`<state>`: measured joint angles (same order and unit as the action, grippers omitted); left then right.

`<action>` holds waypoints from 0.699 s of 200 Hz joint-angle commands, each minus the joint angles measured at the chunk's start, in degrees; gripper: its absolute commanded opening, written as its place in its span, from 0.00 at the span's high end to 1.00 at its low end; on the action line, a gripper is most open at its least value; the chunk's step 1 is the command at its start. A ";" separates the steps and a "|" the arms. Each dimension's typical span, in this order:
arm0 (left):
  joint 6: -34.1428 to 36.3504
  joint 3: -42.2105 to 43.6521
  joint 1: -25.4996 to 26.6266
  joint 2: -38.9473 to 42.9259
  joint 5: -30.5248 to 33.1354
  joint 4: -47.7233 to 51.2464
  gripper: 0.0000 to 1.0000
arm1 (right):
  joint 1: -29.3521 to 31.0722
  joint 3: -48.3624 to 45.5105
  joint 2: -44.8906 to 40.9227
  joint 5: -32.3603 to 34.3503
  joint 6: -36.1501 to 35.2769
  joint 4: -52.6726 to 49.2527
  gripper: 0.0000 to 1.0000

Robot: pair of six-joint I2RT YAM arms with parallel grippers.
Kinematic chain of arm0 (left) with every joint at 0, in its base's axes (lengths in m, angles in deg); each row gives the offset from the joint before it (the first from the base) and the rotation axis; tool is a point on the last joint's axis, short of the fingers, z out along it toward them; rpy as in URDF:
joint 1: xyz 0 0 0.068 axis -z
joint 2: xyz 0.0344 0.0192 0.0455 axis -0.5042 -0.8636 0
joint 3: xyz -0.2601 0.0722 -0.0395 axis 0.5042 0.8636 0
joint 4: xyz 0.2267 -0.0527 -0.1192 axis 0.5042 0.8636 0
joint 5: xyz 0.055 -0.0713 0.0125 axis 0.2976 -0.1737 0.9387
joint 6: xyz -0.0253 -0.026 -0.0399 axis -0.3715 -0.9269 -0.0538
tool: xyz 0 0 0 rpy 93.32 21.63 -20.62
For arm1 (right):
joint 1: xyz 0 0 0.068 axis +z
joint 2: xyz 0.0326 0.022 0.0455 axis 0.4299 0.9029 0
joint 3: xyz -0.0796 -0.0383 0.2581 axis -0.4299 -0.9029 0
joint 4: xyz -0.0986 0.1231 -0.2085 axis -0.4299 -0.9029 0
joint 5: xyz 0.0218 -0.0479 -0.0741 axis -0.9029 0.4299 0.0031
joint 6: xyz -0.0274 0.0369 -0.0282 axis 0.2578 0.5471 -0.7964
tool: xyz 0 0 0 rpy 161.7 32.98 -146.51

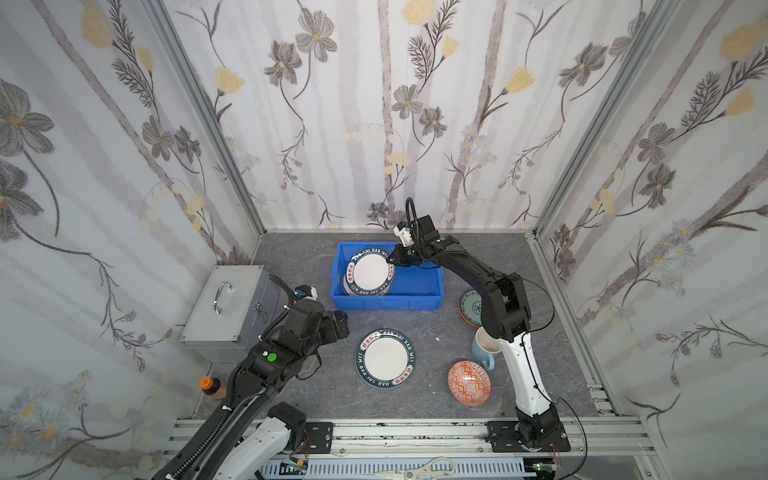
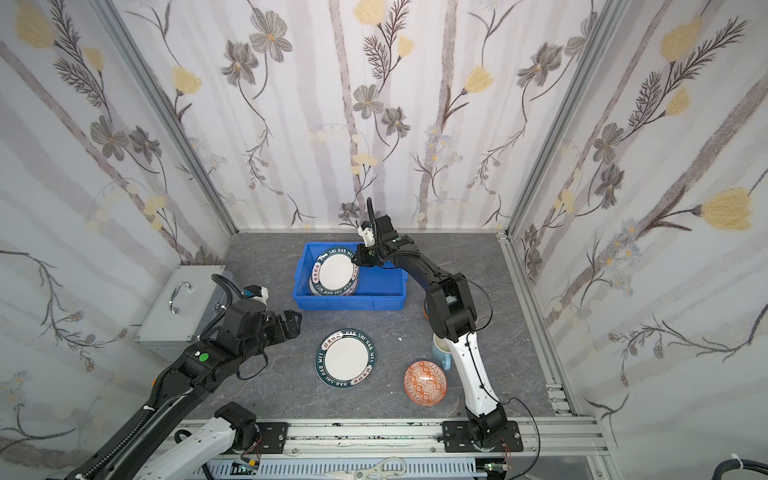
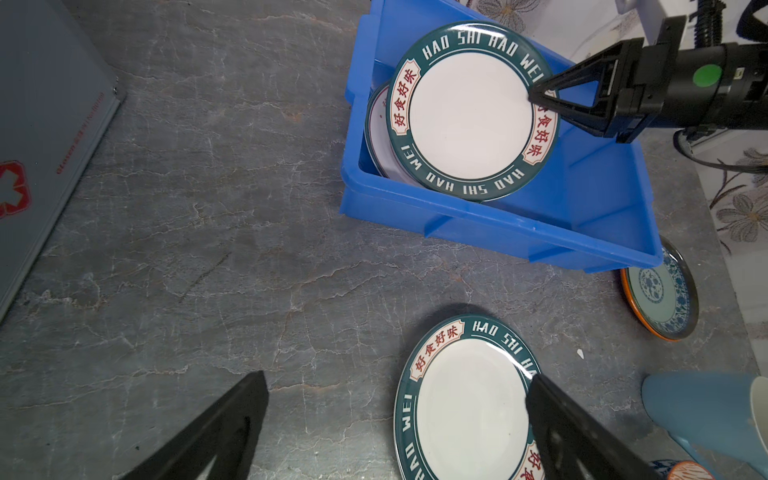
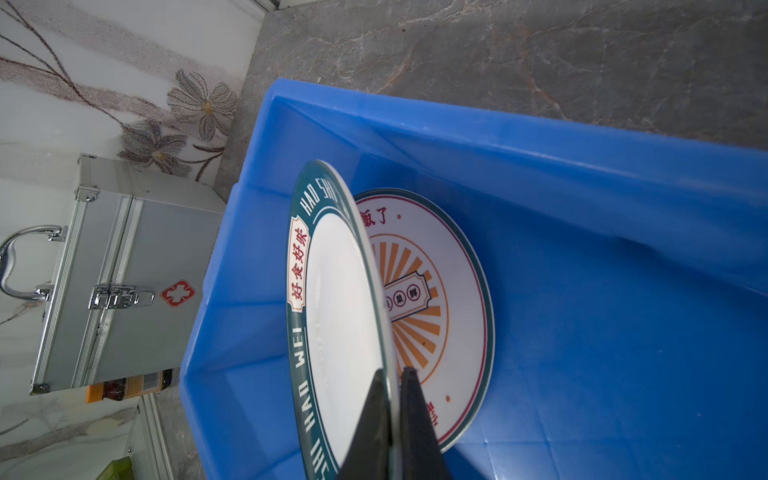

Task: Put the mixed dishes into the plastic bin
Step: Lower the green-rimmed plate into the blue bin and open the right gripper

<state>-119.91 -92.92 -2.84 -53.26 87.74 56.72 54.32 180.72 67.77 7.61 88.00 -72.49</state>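
Green-rimmed plate [image 4: 336, 324] | right hand [image 4: 392, 372] pinches rim | tilted in blue bin [image 4: 582, 187], half-hiding sunburst plate [image 4: 453, 324] | left hand [image 3: 397, 376] spread wide, empty

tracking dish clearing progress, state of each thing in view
blue plastic bin: two plates inside
white round plate with green lettered rim: tilted in bin, gripped by right hand
white round plate with orange sunburst: lying in bin
second green-rimmed plate: flat on table
teal patterned plate: on table, partly hidden
light-blue mug: upright
orange patterned bowl: upright
grey metal case: shut
left hand: open, empty
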 commanded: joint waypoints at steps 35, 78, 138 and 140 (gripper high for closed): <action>0.75 -0.58 -1.33 -1.83 -1.62 -0.59 0.00 | -0.03 0.76 3.36 -2.90 2.37 6.29 0.92; 0.79 -0.41 -1.78 -2.78 -2.28 -1.04 0.00 | 0.05 1.09 5.46 -2.68 3.21 6.49 0.89; 0.47 0.72 -2.08 -3.60 -3.53 -2.27 0.00 | 0.11 1.11 6.56 -2.17 2.67 5.91 0.66; 0.47 0.74 -2.07 -3.61 -3.59 -2.30 0.00 | 0.13 1.11 6.49 -2.11 2.60 5.87 0.66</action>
<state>-119.54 -92.57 -4.78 -56.58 84.84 55.84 54.39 181.18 74.00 6.10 90.95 -68.49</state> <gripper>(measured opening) 0.997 0.335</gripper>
